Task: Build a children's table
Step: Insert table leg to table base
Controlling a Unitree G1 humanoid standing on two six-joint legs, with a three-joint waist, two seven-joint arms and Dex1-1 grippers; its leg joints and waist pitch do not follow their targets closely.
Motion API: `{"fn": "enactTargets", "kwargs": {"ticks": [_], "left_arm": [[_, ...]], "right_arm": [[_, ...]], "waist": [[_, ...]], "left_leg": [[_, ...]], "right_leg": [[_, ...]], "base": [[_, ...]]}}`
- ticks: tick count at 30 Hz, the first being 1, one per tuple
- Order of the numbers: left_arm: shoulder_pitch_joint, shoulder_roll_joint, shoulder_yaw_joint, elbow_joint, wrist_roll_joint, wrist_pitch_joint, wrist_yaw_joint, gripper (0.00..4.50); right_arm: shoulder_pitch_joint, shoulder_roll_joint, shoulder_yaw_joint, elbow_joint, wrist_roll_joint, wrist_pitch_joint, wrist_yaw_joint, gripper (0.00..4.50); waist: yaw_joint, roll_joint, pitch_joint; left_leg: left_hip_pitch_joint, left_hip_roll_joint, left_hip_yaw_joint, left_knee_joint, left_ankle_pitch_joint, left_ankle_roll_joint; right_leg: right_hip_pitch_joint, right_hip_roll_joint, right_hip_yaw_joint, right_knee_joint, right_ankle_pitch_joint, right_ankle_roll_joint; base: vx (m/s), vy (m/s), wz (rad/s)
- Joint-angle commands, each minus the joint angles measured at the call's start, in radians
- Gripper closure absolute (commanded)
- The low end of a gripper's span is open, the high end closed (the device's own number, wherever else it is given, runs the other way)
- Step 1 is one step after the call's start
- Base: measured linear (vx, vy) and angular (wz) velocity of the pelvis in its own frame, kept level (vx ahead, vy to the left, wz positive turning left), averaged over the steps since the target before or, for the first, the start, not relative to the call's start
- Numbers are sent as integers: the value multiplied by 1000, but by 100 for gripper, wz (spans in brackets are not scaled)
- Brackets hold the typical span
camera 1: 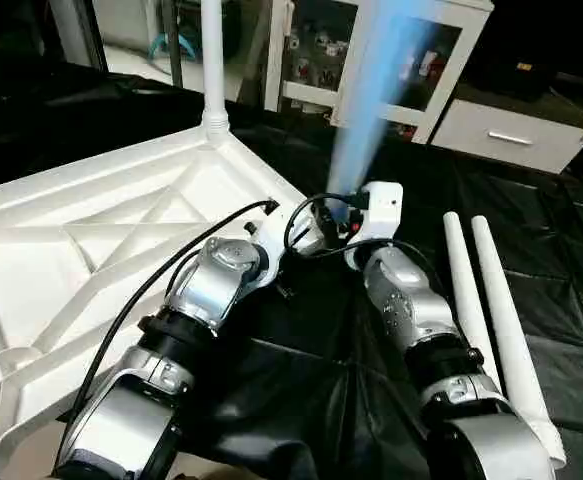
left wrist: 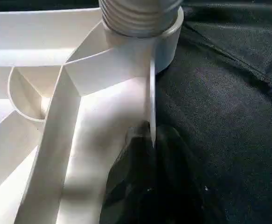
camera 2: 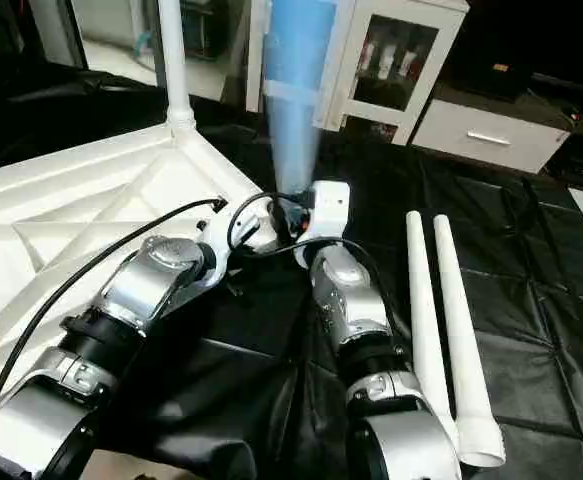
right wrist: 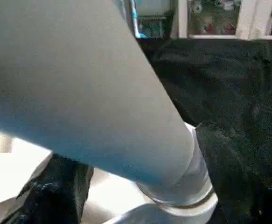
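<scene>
Now, view by view, with the tabletop's near corner socket as the landmark.

Left eye: the tabletop [camera 1: 91,240] lies ribs-up on the black-covered table [camera 1: 561,250]. One leg [camera 1: 212,60] stands in the far corner socket; a second leg [camera 1: 371,100] rises from the near corner socket, right where both wrists meet. Two spare legs [camera 1: 491,320] lie side by side well to the right of that socket.

Right eye: same layout; the right forearm [camera 2: 346,300] reaches up to the socket from below, the left forearm [camera 2: 151,285] from the tabletop side.

Left wrist: the left claw [left wrist: 150,140] is pinched shut on the thin tabletop edge just beside the socket [left wrist: 166,42], where the leg's threaded end sits.

Right wrist: the leg [right wrist: 80,93] enters its socket collar [right wrist: 191,198]; one finger [right wrist: 56,191] of the right claw shows beside it, and that claw stands free, not gripping yet.

Doing it well: likely screwing the leg home. Keep the edge pinned so the top cannot spin, keep the leg upright, and re-grip low near the socket for each turn.
</scene>
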Motion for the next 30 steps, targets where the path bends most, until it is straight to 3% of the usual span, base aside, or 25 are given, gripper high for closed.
{"fn": "enactTargets", "kwargs": {"ticks": [1,3,14,22,27,28,29,30], "left_arm": [[-18,-3,4,-25,-11,-37,-3,450],[-15,-2,0,-28,-12,-36,-5,450],[-15,6,-9,-28,-10,-43,-18,450],[9,30,-45,-57,-7,-74,-80,450],[67,108,-98,-142,-24,-171,-233,450],[79,129,-103,-156,-22,-170,-250,450],[108,186,-126,-189,-28,-190,-327,450],[110,189,-128,-191,-28,-192,-332,450]], "right_arm": [[13,-4,5,-26,10,3,26,140],[25,-1,-1,-36,11,-1,27,174],[51,-10,-1,-61,9,2,54,248],[58,-47,2,-97,9,24,102,260],[46,-135,-31,-215,95,122,235,260],[44,-165,-45,-255,135,170,277,261],[44,-244,-66,-339,229,292,388,261],[44,-249,-68,-344,236,300,396,261]], "waist": [[10,10,-62],[11,9,-62],[13,14,-65],[23,18,-65],[38,15,-63],[38,16,-63],[40,16,-63],[43,17,-62]], "left_leg": [[6,7,10,-61,-35,65],[7,7,10,-60,-38,66],[9,6,10,-58,-21,69],[12,7,10,-56,-18,72],[10,8,11,-55,-12,78],[12,7,12,-55,-17,76],[13,10,9,-57,-28,80],[13,12,8,-57,-37,78]], "right_leg": [[68,-41,21,-42,104,-259],[67,-42,22,-42,101,-260],[68,-40,20,-37,130,-271],[69,-40,20,-37,133,-274],[72,-41,22,-33,135,-268],[69,-39,21,-34,125,-264],[72,-38,20,-33,118,-261],[72,-39,20,-34,105,-257]], "base": [[0,0,0],[0,0,0],[0,0,0],[0,0,0],[0,0,0],[0,0,0],[0,0,0],[0,0,0]]}}
